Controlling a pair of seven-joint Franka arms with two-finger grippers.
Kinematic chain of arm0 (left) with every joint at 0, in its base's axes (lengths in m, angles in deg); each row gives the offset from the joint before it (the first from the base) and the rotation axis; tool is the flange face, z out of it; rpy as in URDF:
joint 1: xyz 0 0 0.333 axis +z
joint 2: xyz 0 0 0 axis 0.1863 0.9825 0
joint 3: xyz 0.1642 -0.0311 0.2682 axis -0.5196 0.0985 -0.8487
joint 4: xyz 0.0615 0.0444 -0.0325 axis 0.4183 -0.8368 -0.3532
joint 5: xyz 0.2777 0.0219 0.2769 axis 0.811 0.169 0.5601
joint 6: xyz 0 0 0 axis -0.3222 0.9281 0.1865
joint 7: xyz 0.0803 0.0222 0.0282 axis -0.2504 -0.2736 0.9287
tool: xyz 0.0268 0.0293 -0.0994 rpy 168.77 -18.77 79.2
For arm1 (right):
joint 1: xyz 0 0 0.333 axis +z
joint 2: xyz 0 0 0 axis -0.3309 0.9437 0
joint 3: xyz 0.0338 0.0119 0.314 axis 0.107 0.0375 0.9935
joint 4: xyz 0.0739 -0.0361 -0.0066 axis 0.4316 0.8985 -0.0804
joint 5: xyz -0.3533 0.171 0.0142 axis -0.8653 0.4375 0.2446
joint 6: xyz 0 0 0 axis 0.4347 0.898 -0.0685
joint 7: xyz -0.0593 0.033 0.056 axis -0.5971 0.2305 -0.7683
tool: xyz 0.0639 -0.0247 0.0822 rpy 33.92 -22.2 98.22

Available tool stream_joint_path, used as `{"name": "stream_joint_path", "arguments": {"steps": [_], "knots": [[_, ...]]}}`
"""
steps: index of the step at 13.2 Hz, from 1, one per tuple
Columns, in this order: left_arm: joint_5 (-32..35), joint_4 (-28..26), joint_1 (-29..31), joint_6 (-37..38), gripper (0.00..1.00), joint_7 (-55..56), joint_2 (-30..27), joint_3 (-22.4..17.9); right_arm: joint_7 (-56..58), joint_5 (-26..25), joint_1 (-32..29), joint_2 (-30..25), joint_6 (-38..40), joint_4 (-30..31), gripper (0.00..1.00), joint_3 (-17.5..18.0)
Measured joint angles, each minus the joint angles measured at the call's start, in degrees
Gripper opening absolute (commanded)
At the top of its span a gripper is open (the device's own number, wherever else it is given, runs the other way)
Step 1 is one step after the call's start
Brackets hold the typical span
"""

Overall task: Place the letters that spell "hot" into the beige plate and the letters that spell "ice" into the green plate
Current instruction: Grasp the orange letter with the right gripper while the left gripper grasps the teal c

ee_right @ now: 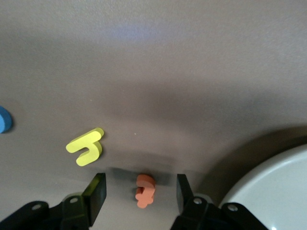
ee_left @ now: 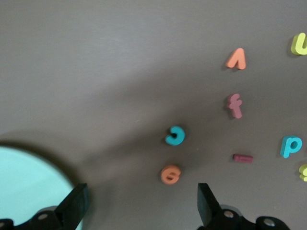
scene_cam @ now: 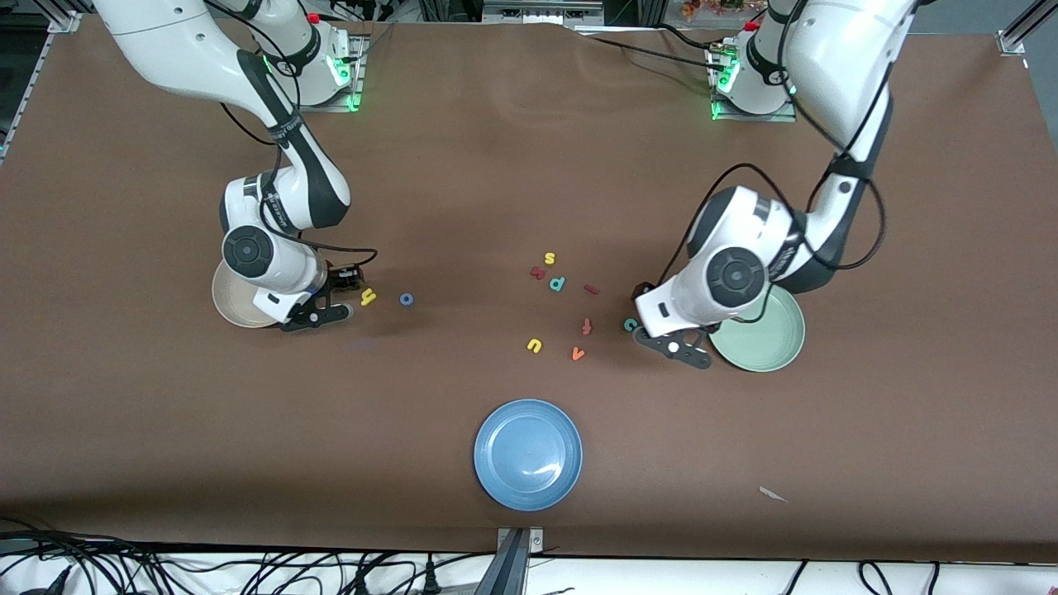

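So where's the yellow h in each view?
Front view: the yellow h lies toward the right arm's end of the table, between the beige plate and the blue o.
Right wrist view: the h lies beside the orange t.
Left wrist view: not in it.
Shared landmark: the beige plate, in the front and right wrist views.

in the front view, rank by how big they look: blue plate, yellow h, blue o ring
1. Round blue plate, by far the largest.
2. Yellow foam letter "h".
3. Blue foam ring "o", slightly smaller than the "h", though the two look close.
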State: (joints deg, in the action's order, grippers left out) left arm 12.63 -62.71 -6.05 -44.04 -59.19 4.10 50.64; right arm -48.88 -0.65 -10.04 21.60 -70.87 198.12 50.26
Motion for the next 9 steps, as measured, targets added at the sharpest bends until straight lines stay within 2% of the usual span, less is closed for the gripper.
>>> {"name": "stream_joint_path", "arguments": {"steps": [1, 3, 5, 9], "knots": [[0.0, 0.03, -0.59, -2.4, 1.0, -0.42, 1.12, 0.27, 0.02, 0.0, 0.0, 0.14, -0.01, 0.06, 0.57, 0.0], [0.0, -0.03, -2.39, -7.16, 0.91, -1.72, 3.37, 0.46, 0.05, 0.0, -0.01, 0.23, -0.01, 0.5, 0.53, 0.0], [0.01, -0.06, -4.65, -10.03, 0.91, -2.13, 5.15, 0.47, 0.06, 0.0, -0.01, 0.37, -0.03, 0.69, 0.49, 0.0], [0.05, -1.26, -5.48, -10.11, 0.89, -2.41, 6.42, 0.19, 0.1, -0.04, -0.08, 0.31, -0.03, 0.68, 0.2, -0.12]]}}
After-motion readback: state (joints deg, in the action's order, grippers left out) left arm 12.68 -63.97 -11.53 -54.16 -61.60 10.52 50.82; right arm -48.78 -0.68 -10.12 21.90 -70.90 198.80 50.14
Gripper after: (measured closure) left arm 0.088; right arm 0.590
